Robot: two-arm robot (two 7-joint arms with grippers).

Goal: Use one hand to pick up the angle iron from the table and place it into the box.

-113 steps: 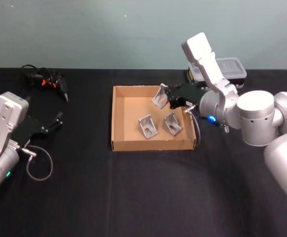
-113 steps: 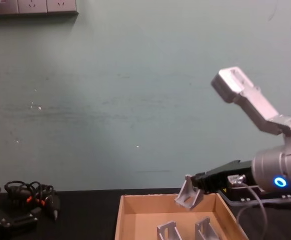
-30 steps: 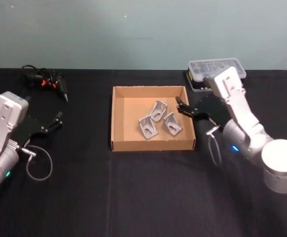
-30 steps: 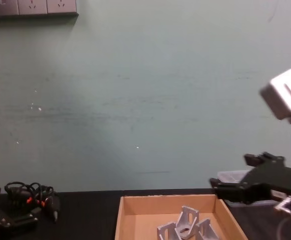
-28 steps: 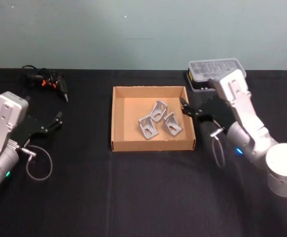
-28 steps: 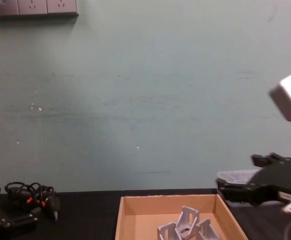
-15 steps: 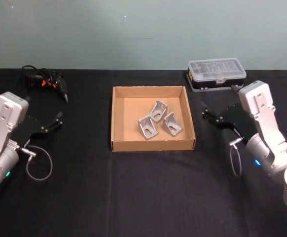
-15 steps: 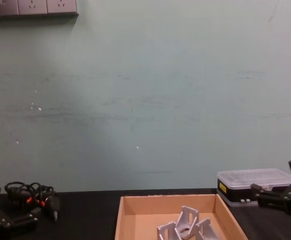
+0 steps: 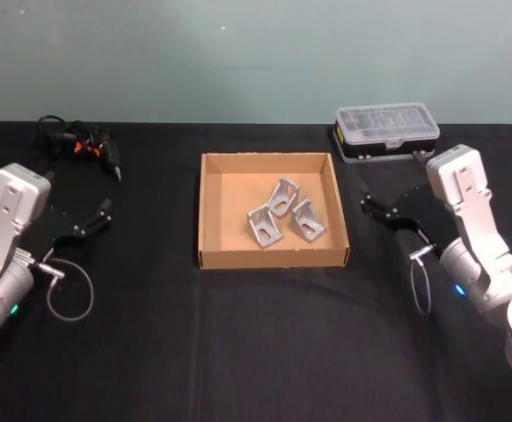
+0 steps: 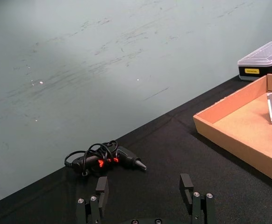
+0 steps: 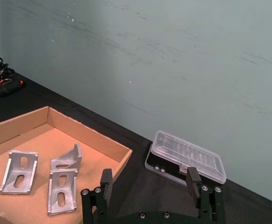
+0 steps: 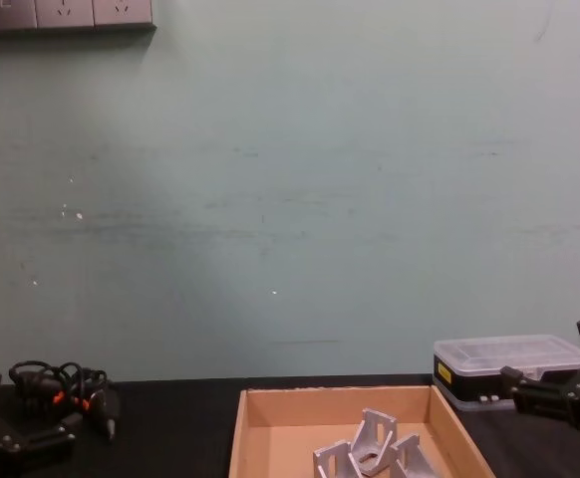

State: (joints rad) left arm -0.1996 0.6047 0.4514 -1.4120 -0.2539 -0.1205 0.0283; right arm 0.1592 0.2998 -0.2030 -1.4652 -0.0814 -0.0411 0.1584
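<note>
Three angle irons lay in the box; both claws stood released and empty.

The angle irons [image 9: 281,217], pale cast-metal L-brackets with slotted faces, sat clustered right of centre in the shallow tan cardboard box [image 9: 208,213]. The right gripper [image 9: 369,207] hovered just off the box's right wall, nearer to them, with the left gripper [image 9: 98,215] well apart over the matte black table [image 9: 238,352]. No bracket was seen on the tabletop.
</note>
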